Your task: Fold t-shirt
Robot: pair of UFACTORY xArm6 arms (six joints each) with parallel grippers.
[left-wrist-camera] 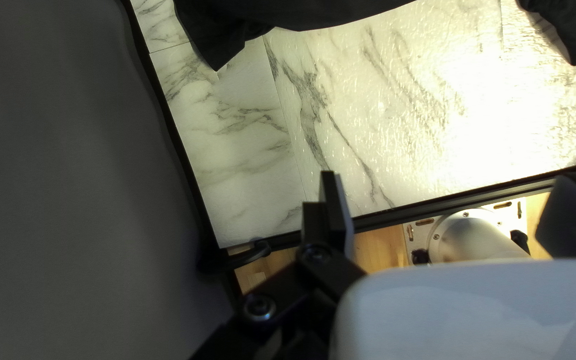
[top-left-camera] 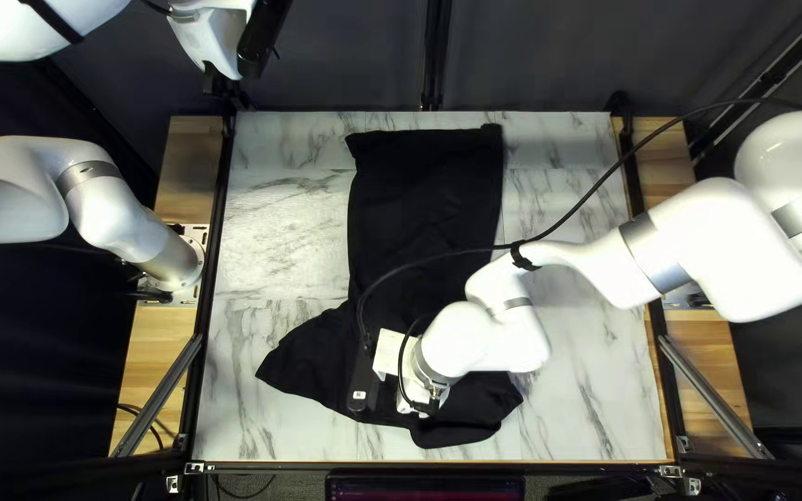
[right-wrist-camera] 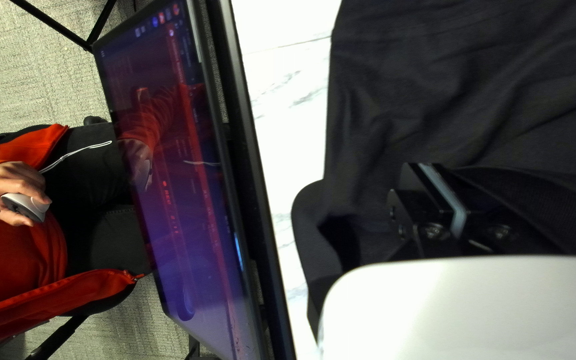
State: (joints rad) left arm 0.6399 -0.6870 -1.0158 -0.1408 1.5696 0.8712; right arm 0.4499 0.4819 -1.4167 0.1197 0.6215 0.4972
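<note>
A black t-shirt lies on the marble table, its far part folded into a long narrow strip, its near part spread wide and rumpled. My right gripper is low over the shirt's near edge, mostly hidden under its own wrist. In the right wrist view the right gripper is shut, with a fold of the black t-shirt pinched between its fingers. My left gripper hangs high beyond the table's far left corner. The left gripper is open and empty, with a shirt corner far ahead of it.
A dark monitor stands past the table's near edge, and beyond it a person's hand in an orange sleeve holds a mouse. Wooden strips and black rails flank the marble. My left arm's base is bolted at the left edge.
</note>
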